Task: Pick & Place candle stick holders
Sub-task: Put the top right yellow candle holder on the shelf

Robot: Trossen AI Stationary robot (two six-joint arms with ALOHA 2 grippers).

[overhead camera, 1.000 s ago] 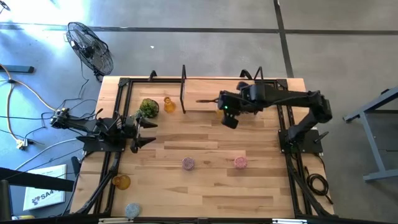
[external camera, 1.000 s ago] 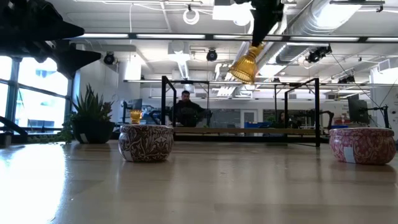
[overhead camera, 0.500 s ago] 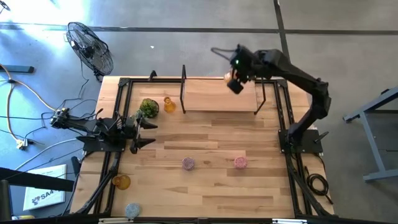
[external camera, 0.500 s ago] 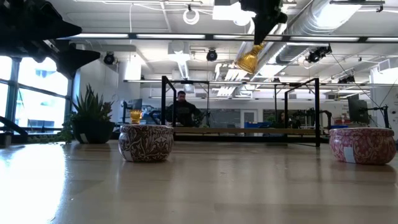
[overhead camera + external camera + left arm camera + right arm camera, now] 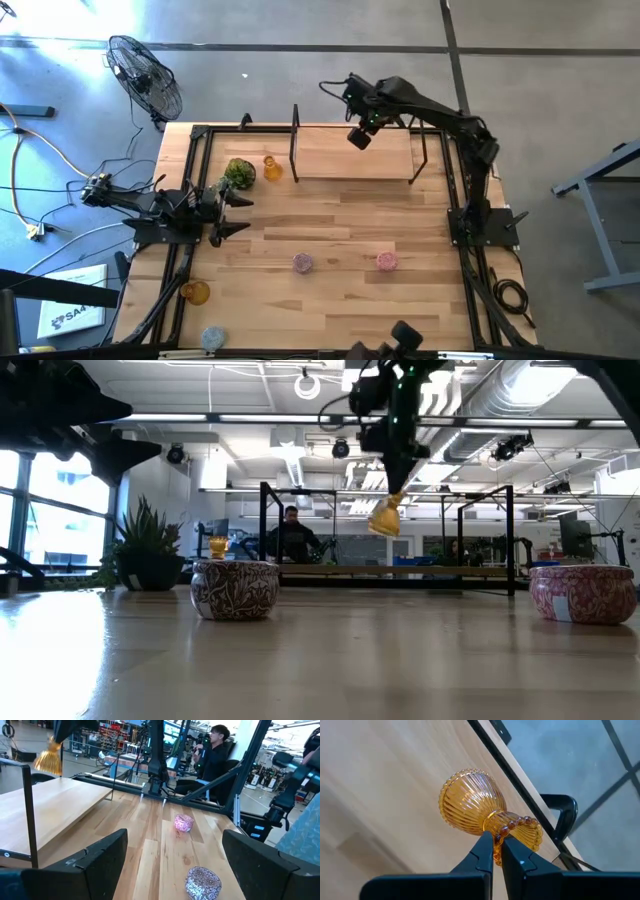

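— Where is the amber candle stick holder [image 5: 487, 815] at this moment?
— The right hand [image 5: 496, 851] pinches it by the rim of its smaller end and holds it in the air, above the raised wooden shelf [image 5: 330, 158] at the far side of the desk [image 5: 340, 230].
— And the left hand [image 5: 236, 212]?
— It waits with fingers spread at the left side, near the green plant [image 5: 239, 172].

Right pincer [image 5: 496, 851] clamped shut, raised; left pincer [image 5: 236, 212] spread, also raised

Legible text: little. White placard [image 5: 72, 310] on the floor, lower left of the high view, carries dark lettering that begins "SA", the rest not clear enough to read. No other labels readable.
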